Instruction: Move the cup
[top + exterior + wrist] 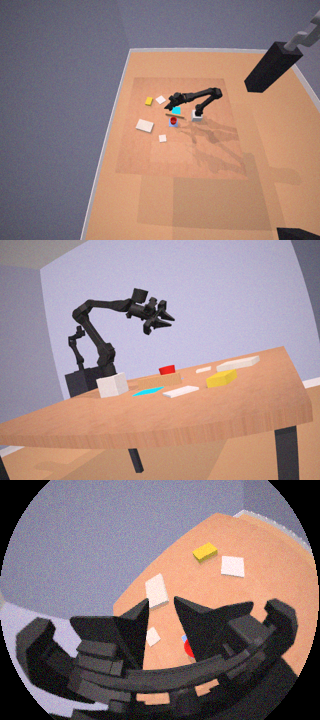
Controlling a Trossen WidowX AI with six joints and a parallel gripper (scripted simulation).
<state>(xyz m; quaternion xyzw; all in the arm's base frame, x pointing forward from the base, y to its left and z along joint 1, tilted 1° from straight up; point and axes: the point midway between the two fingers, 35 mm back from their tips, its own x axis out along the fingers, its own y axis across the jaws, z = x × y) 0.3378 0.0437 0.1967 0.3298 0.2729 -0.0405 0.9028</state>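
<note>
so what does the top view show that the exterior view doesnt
Only the top view shows the blue pad under the red cup, and the dark inside of the cup. Only the exterior view shows the hand well above the table with nothing in it, and the wooden bar hiding the cup's base. Both show the cyan pad, the white cube, the yellow block and three flat white slabs.
</note>
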